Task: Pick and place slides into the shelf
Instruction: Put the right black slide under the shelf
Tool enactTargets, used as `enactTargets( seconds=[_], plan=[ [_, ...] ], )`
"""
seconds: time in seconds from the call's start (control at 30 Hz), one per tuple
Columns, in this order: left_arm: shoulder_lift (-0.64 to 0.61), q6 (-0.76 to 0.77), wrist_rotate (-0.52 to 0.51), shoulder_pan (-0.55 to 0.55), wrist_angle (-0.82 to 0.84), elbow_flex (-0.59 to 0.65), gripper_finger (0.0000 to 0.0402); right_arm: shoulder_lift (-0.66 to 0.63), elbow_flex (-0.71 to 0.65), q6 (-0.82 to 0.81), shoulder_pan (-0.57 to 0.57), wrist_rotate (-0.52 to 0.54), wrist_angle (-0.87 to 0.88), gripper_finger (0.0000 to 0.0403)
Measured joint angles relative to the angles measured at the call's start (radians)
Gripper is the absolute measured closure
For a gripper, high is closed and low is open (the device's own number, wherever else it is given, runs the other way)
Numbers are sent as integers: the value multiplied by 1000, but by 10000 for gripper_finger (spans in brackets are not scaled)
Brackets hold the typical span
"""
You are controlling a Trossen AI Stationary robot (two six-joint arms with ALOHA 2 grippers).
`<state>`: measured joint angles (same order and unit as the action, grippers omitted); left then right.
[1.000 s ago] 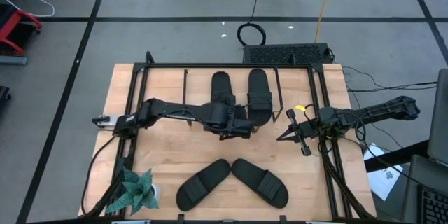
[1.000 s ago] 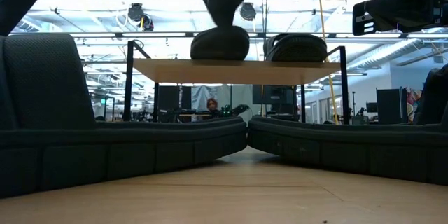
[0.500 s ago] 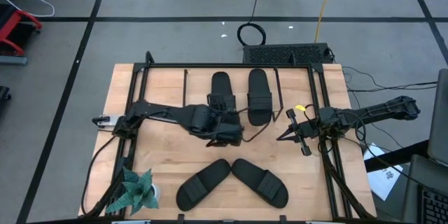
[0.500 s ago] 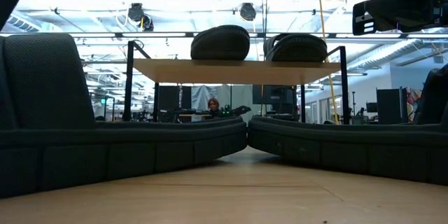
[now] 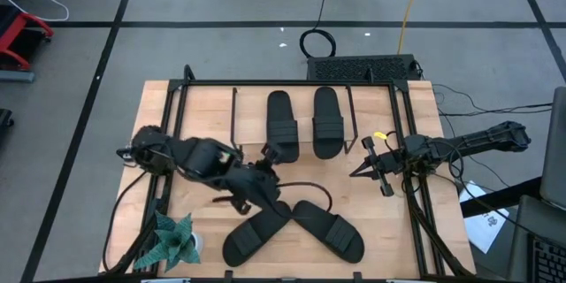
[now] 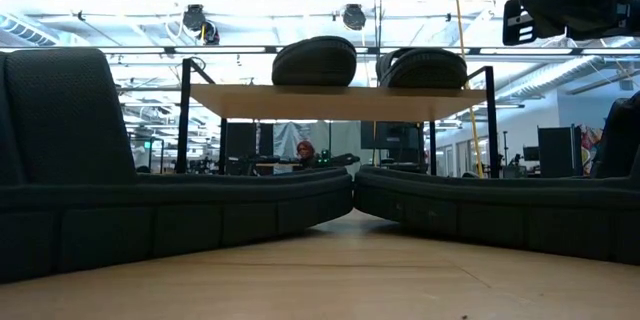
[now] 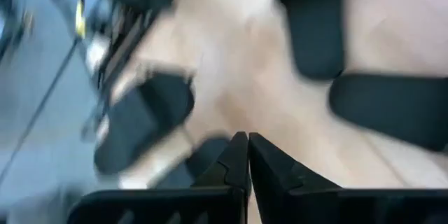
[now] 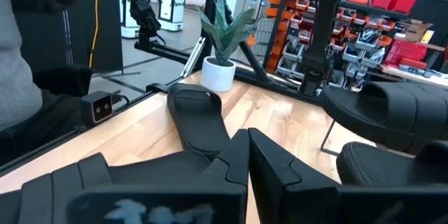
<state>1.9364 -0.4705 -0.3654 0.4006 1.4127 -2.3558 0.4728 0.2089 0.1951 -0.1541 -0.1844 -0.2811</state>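
Observation:
Two black slides (image 5: pixel 281 124) (image 5: pixel 328 122) lie side by side, soles down, on the shelf's wood top (image 6: pixel 340 101); in the low view they show at its top (image 6: pixel 314 62) (image 6: pixel 425 68). Two more slides (image 5: pixel 256 232) (image 5: pixel 329 228) lie on the table near the front edge, heels together in a V. My left gripper (image 5: pixel 268 155) is shut and empty over the table between the shelf and the near pair; its fingertips meet in the left wrist view (image 7: pixel 246 140). My right gripper (image 5: pixel 363 170) is shut and empty, just right of the shelf.
A small potted plant (image 5: pixel 172 243) stands at the table's near left corner. The shelf's thin black wire frames (image 5: pixel 234 115) (image 5: pixel 351 110) stand at either side of the shelved slides. Black rails (image 5: pixel 283 82) run round the tabletop.
My left gripper has risen off the left slide on the shelf and drawn back toward the table's near left, turning as it went. That slide stays on the shelf top beside the other.

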Motion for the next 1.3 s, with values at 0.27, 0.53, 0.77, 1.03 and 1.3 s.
enactTargets(
  seconds=[0.27,0.53,0.77,1.03,1.3],
  plan=[
    [-112,-220,112,-78,-199,0,398,28,0,-19,0,0,-7,403],
    [-268,-82,65,-127,-208,0,401,45,0,3,0,0,-11,403],
    [-375,-32,7,-129,-167,140,401,53,0,-26,0,0,-114,403],
    [-611,-136,211,-293,-490,532,401,57,0,5,0,0,-120,403],
    [-768,219,412,-554,-1026,968,401,75,0,-50,0,0,-119,403]
  ],
)
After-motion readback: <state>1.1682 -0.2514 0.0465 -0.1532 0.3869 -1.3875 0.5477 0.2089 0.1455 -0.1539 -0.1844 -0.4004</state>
